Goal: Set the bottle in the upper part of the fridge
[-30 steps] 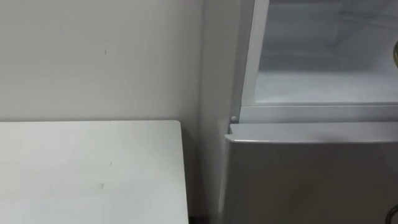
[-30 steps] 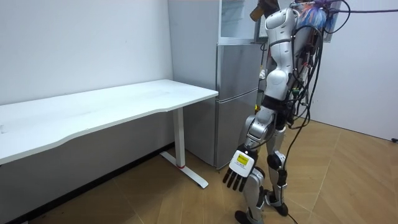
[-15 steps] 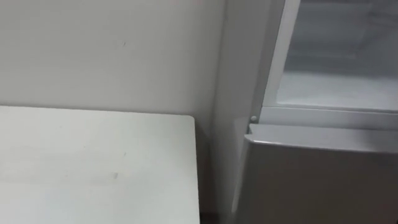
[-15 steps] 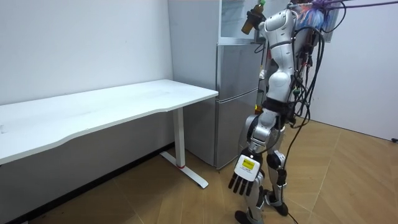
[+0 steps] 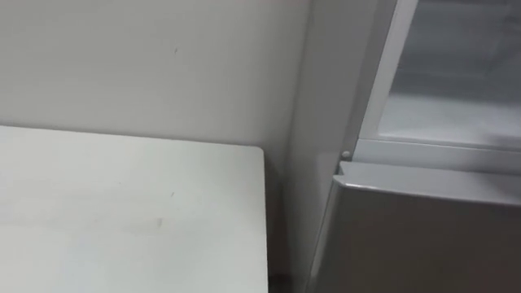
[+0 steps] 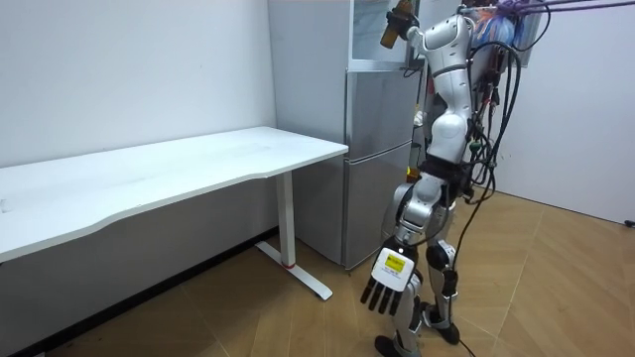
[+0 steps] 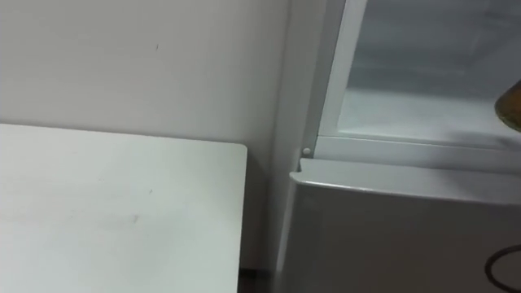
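Well, here's the robot standing right up against the fridge (image 6: 377,149). Its right hand (image 6: 409,30) is raised to one o'clock in the room view and wrapped round the bottle (image 6: 393,27). The bottle hangs at the mouth of the open upper compartment (image 7: 407,148); whether it's just inside, I can't tell. In the right eye view a brownish sliver of it peeks in at three o'clock, above the compartment's floor.

The left hand (image 6: 385,286) dangles at five o'clock, fingers loose and straight, holding nothing. The white table (image 5: 122,212) sits at eight o'clock beside the fridge.

That bottle looks rigid and smooth-sided. It's light enough for one hand, I'd say, but likely slippery. Glass or plastic I can't tell, so treat it as breakable. The best hold is round the body at mid-height, kept upright, with a gentle set-down on that floor.
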{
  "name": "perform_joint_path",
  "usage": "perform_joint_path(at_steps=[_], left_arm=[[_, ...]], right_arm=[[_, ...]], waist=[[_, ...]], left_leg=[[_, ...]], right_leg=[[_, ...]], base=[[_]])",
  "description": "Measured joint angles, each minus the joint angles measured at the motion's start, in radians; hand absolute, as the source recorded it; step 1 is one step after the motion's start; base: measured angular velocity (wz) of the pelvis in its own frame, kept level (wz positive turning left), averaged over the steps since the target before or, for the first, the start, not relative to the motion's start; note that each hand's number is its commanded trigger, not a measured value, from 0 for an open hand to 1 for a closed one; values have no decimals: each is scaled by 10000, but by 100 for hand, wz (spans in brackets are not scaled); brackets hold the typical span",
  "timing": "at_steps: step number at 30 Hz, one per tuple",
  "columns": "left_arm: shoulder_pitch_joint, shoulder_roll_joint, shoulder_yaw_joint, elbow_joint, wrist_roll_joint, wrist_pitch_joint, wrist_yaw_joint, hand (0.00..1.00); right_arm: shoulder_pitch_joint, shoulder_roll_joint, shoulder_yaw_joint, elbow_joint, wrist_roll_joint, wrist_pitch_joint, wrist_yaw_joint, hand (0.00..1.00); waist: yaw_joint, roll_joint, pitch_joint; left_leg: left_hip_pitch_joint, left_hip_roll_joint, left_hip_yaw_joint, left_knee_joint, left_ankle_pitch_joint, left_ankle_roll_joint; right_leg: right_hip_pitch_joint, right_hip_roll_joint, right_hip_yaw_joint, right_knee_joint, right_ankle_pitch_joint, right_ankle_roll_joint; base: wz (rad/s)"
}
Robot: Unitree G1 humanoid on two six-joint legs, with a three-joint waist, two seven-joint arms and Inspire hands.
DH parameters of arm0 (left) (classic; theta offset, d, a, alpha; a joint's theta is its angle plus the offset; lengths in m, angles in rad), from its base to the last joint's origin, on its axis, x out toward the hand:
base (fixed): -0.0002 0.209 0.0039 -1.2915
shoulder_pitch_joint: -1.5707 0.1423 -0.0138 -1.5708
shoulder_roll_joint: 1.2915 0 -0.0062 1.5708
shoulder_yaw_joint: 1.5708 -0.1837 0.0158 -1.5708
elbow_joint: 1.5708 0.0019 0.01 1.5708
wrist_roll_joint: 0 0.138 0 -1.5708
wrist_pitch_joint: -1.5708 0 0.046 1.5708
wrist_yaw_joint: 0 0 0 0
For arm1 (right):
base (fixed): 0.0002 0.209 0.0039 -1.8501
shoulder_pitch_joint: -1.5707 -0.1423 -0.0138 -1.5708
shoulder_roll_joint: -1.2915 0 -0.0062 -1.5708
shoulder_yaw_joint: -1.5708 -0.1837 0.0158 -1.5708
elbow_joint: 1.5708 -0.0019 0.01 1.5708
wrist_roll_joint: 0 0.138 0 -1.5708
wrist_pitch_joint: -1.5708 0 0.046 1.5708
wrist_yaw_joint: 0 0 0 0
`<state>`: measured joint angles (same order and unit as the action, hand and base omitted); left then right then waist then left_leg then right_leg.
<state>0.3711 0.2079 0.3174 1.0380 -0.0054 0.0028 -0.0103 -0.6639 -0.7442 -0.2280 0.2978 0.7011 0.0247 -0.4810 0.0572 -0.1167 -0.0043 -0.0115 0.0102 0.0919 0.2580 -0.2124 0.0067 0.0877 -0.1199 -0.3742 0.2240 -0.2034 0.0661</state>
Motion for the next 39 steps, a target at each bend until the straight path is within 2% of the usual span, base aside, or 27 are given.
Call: perform_joint_path(at_steps=[1, 5, 7, 10, 15, 17, 19, 21, 22, 23, 24, 25, 26, 30, 34, 39], left_arm=[[17, 16, 20, 4, 0, 7, -7, 0], [130, 34, 28, -125, -10, 56, -8, 0], [141, 34, 23, -280, -32, 77, -15, 0], [98, 68, 12, -374, -44, 87, -10, 0], [224, 106, -54, -352, -45, 206, -7, 0], [365, 117, -62, -374, -49, 254, -7, 0], [442, 118, -77, -386, -374, 420, -8, 0], [486, 138, -75, -398, -438, 418, -8, 0], [507, 171, -73, -385, -436, 417, -8, 0], [514, 192, -73, -382, -436, 418, -8, 0], [532, 234, -72, -385, -436, 420, -8, 0], [548, 281, -72, -385, -436, 433, -7, 0], [552, 304, -72, -385, -439, 440, -7, 0], [530, 537, -113, -390, -726, 568, -7, 0], [372, 751, -456, -453, -789, 630, -20, 0], [148, 902, -479, -767, -807, 608, -2, 0]], right_arm=[[-78, -152, 140, 60, -1, 3, 68, 100], [-353, -211, 451, 546, 218, -1, 438, 100], [-351, -210, 786, 932, 240, 8, 690, 100], [-353, -214, 1412, 1316, 239, 101, 1063, 100], [-460, -283, 1777, 1673, 456, 215, 1662, 100], [-459, -289, 1909, 1712, 500, 218, 1773, 100], [-497, -298, 2066, 1803, 600, 124, 1902, 100], [-510, -297, 2076, 1921, 610, 72, 2012, 100], [-516, -297, 2163, 1994, 464, 14, 2004, 100], [-517, -297, 2170, 2045, 346, -9, 2008, 100], [-517, -297, 2178, 2100, 172, -24, 2005, 93], [-517, -297, 2229, 2184, 56, -23, 2006, 54], [-516, -298, 2274, 2221, 14, -24, 1997, 0], [-606, -299, 2571, 2460, 24, -401, 1990, 0], [-653, -277, 2806, 2986, -3, -1057, 1973, 0], [-651, -192, 2850, 3220, -16, -1379, 1980, 0]], waist=[[59, -12, 2], [79, -111, 4], [148, -201, 46], [321, -229, 63], [591, -218, 57], [595, -216, 58], [843, -156, 83], [937, -127, 103], [1174, -104, 101], [1194, -104, 100], [1279, -109, 96], [1360, -111, 95], [1406, -98, 102], [1496, -107, 60], [1660, -71, 86], [1746, -83, 109]], left_leg=[[23, 0, 1, -6, 1, -1], [32, -6, -71, 26, 3, -2], [33, -8, -124, 93, 2, -2], [30, -5, -157, 112, 2, -3], [-59, -19, -355, 131, -2, -6], [-121, -31, -494, 189, -1, -8], [-111, -20, -501, 247, 1, -12], [-103, -32, -550, 260, 1, -13], [-112, -33, -559, 253, 1, -13], [-118, -32, -568, 251, 1, -13], [-135, -39, -637, 241, 1, -14], [-138, -39, -670, 234, 5, -20], [-158, -38, -686, 225, 6, -22], [-542, -19, -875, 377, 29, -59], [-791, 5, -969, 540, 48, -86], [-1022, 121, -971, 663, 87, -148]], right_leg=[[14, 0, 5, 1, 0, 0], [60, 4, -21, -11, 0, 0], [130, -5, -154, -24, 0, 0], [164, -6, -239, -28, 0, -1], [184, -9, -450, -30, 1, -3], [240, -4, -626, -35, 1, -3], [296, 3, -667, -51, 1, -2], [335, 1, -717, -52, 1, -2], [339, 1, -738, -53, 1, -2], [339, 3, -752, -56, 1, -2], [343, 6, -828, -57, 1, -2], [353, 5, -908, -58, 1, -2], [350, 7, -937, -58, 1, -2], [183, 74, -994, -66, 14, -23], [133, 162, -999, -225, 90, -145], [-17, 250, -1064, -208, 155, -250]], base=[[0], [5], [7], [3], [12], [22], [8], [7], [5], [7], [10], [11], [9], [13], [5], [1]])
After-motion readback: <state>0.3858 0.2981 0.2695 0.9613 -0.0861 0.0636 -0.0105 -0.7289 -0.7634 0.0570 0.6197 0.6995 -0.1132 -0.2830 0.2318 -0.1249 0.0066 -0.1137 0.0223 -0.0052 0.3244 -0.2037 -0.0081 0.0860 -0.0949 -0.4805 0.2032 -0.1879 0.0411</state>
